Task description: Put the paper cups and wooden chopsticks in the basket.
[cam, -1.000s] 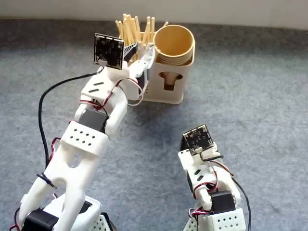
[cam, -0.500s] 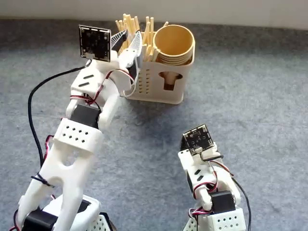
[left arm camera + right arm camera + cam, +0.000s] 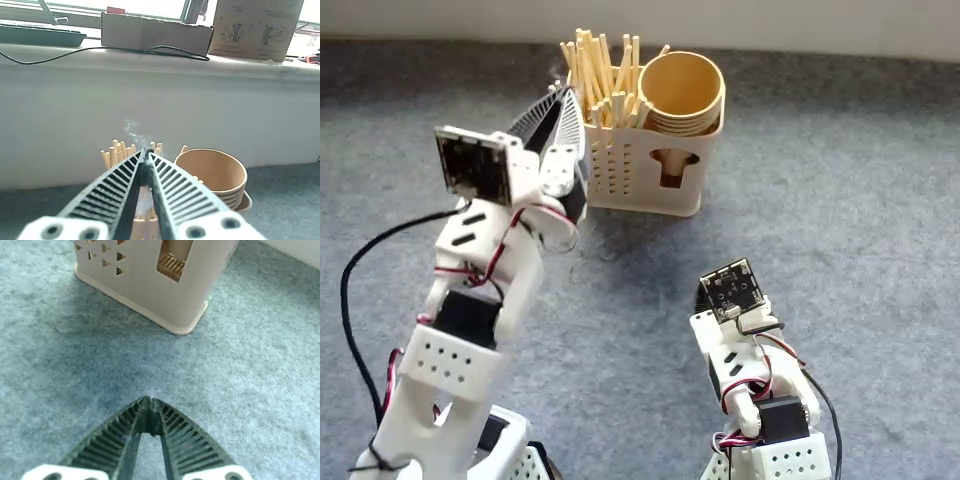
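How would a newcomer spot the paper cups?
Find the beige perforated basket far across the grey carpet. The paper cups are the nested tan stack in its right compartment, beside the wooden chopsticks: wide, round and open-mouthed, not thin sticks.

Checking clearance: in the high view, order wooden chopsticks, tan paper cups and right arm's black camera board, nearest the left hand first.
1. Wooden chopsticks, beside left hand.
2. Tan paper cups, farther right.
3. Black camera board, lower right.

Soft daylight, blown-out window [image 3: 145, 6] glare, faint shadow beside basket [image 3: 620, 178]
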You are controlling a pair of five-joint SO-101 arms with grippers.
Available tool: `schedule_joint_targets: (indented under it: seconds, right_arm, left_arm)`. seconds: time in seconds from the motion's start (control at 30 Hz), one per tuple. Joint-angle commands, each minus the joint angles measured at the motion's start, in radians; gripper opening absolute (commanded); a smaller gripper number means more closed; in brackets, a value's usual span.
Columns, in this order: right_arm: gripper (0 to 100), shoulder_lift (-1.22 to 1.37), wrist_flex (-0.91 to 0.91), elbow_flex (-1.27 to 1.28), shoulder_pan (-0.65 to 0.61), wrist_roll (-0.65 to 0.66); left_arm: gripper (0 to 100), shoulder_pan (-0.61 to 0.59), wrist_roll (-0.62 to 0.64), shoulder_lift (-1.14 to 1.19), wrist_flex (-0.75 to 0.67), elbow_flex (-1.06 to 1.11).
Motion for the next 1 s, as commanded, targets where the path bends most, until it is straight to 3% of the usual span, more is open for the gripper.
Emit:
schedule_joint_targets:
  seconds: [0.0, 0.3, 0.47, 0.73, 0.97]
  right_arm:
    - [0.6, -0.012, -0.03, 0.076, -0.007, 0.011]
    - [0.6, -0.012, -0.024, 0.071, 0.001, 0.005]
    - [0.5, -0.012, -0.024, 0.067, 0.117, -0.028]
    - [0.5, -0.013, 0.03, -0.024, 0.193, -0.143]
    - [0.5, -0.013, 0.062, -0.033, 0.193, -0.147]
  left_arm:
    - [0, 0.015, -0.006, -0.107, -0.015, 0.067]
    - [1, 0.013, -0.005, -0.346, -0.015, 0.344]
    - [1, 0.012, -0.006, -0.496, -0.015, 0.496]
    - [1, 0.008, -0.006, -0.743, -0.015, 0.769]
    - [1, -0.099, 0.0, -0.868, 0.04, 0.839]
